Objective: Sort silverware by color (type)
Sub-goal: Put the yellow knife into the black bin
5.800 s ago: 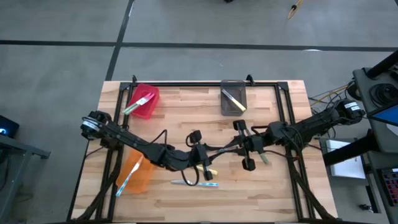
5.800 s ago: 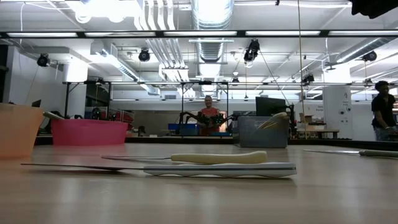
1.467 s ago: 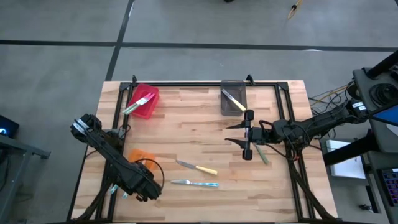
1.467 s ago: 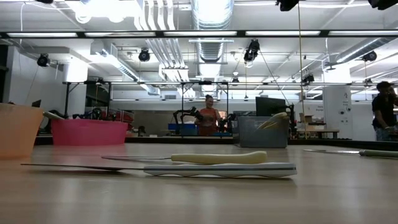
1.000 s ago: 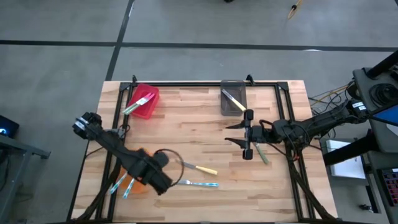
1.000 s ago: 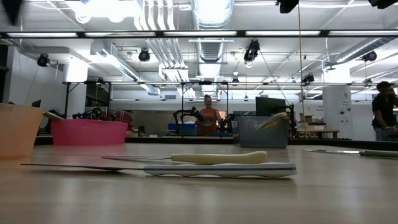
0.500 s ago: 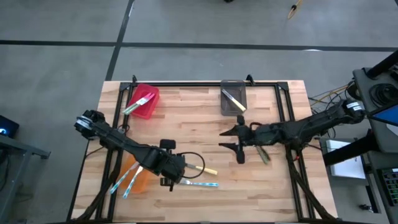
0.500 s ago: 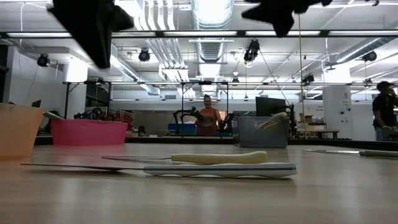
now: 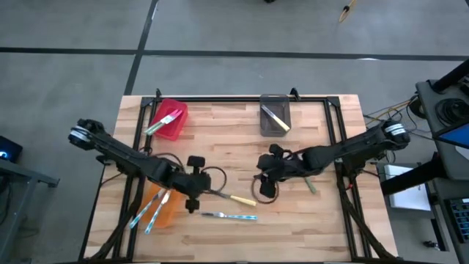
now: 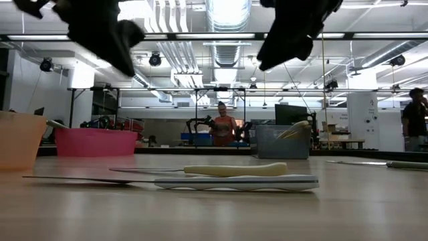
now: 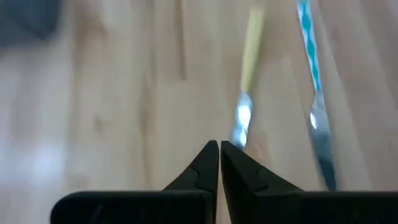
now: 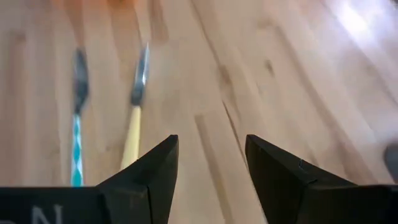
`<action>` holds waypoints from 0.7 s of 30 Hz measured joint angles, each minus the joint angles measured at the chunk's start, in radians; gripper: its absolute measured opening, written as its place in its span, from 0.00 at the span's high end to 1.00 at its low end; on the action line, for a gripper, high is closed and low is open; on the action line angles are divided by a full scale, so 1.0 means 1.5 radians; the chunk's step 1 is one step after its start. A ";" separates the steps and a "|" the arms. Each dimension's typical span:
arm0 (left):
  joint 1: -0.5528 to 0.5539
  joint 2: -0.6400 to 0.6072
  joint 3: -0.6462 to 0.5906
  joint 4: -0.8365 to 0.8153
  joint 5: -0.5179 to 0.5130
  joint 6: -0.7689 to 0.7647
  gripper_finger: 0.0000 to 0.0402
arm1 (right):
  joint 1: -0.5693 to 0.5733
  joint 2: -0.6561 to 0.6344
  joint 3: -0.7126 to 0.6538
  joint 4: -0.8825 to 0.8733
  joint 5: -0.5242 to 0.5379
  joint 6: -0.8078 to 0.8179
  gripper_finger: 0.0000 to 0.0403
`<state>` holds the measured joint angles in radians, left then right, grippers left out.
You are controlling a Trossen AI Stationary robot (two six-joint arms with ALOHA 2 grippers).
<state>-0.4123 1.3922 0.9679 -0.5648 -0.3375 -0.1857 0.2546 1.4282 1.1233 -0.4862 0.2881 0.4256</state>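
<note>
Hovering w/ jaws wide, right gripper (image 9: 265, 178) should drop square over the yellow knife (image 9: 233, 197) mid-table beside the blue knife (image 9: 229, 216), pinching its handle, while left gripper (image 9: 192, 196), pinched closed & empty, keeps clear.

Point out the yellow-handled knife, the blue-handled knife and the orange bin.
yellow-handled knife (image 9: 240, 199), high view, on its yellow handle.
blue-handled knife (image 9: 242, 217), high view, on its light-blue handle.
orange bin (image 9: 171, 209), high view, on its right wall.
</note>
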 joint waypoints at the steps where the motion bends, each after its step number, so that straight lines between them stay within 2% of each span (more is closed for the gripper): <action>1: 0.002 -0.021 -0.009 0.015 -0.014 0.022 1.00 | 0.000 0.018 0.022 -0.026 -0.004 0.005 0.56; 5: 0.007 -0.102 -0.050 0.110 -0.075 0.123 1.00 | 0.001 0.096 0.102 -0.128 -0.047 0.032 0.56; 10: 0.017 -0.194 -0.125 0.305 -0.101 0.285 1.00 | 0.016 0.181 0.179 -0.162 -0.112 0.007 0.56; 15: 0.027 -0.260 -0.203 0.515 -0.101 0.396 1.00 | 0.037 0.248 0.222 -0.151 -0.086 -0.049 0.56; 18: 0.027 -0.288 -0.237 0.590 -0.102 0.423 1.00 | 0.045 0.283 0.236 -0.134 -0.058 -0.049 0.56; 21: 0.028 -0.311 -0.252 0.600 -0.102 0.435 1.00 | 0.053 0.312 0.247 -0.103 -0.054 -0.033 0.56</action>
<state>-0.3710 0.9252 0.5900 0.3357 -0.4908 0.4671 0.3345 1.8968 1.4937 -0.6403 0.2077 0.3758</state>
